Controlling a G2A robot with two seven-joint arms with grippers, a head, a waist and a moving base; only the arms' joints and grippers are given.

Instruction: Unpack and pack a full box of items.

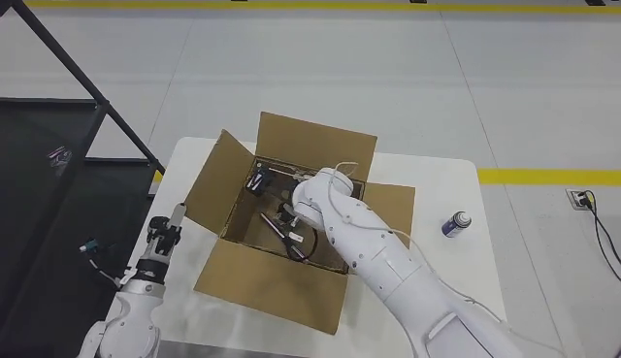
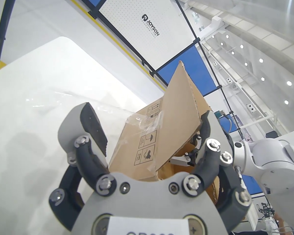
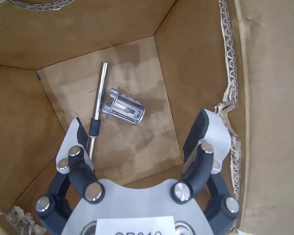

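At the middle of the white tabletop (image 1: 441,179): one cardboard box (image 1: 275,288), top open, four flaps folded outward, torn corrugated edges along the rim.

On the box floor:
- One chrome rod (image 3: 101,91) with a black grip sleeve, lying flat.
- One chrome slotted cylinder (image 3: 124,110), flanged at one end, on its side, resting against the rod near its middle.
- In the top view, further dark items in the box, too small to identify.

Right claw (image 3: 139,123): down inside the box, above the floor, fingers spread wide, nothing held. The rod's thin end passes under one finger.

Left claw (image 2: 148,113): outside the box, at the tabletop's left edge, just beside the left flap. Fingers are wide apart and nothing is held. The flap's edge meets the tip of one finger.

Right of the box, apart from it, on the tabletop: one small dark blue can (image 1: 456,224) with a pale cap.
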